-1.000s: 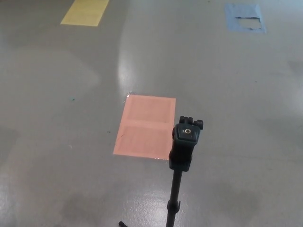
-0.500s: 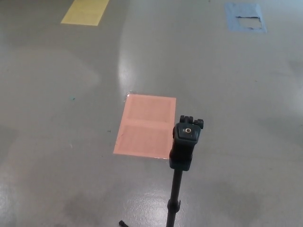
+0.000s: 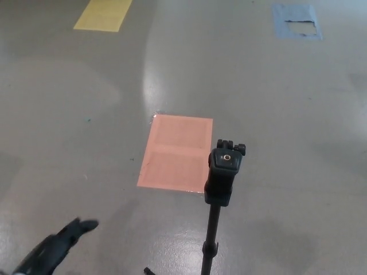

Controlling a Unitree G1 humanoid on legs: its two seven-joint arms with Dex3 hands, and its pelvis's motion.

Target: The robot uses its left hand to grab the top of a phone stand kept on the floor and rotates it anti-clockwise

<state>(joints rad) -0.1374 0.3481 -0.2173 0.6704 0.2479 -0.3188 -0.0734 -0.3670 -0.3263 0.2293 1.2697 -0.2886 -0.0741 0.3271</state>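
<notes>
Hand first: your left hand (image 3: 54, 249) shows at the bottom left corner, blurred, low over the floor (image 3: 275, 103) and holding nothing. Whether its fingers are spread or pressed together you cannot tell through the blur. Your right hand is out of the picture.

You look to be in the approach step, with no contact made. The phone stand (image 3: 221, 200) stands upright to the right of the hand and well apart from it, its thin pole running off the bottom edge. Its black head (image 3: 225, 172), the part you must grab, sits atop the pole with a small brass screw facing up and a knob at its far side.

Your next move likely calls for lifting the hand up and to the right, then closing around the head from its left side before turning it anti-clockwise. Grip the head, not the pole; the stand looks slim and could tip if pushed sideways.

Room is generous. Nothing lies between the hand and the stand except bare floor. Just left of the head lies a flat pink patch (image 3: 175, 152), no obstacle. Far off, a yellow patch (image 3: 103, 14) marks the upper left and a blue patch (image 3: 295, 22) the upper right.
</notes>
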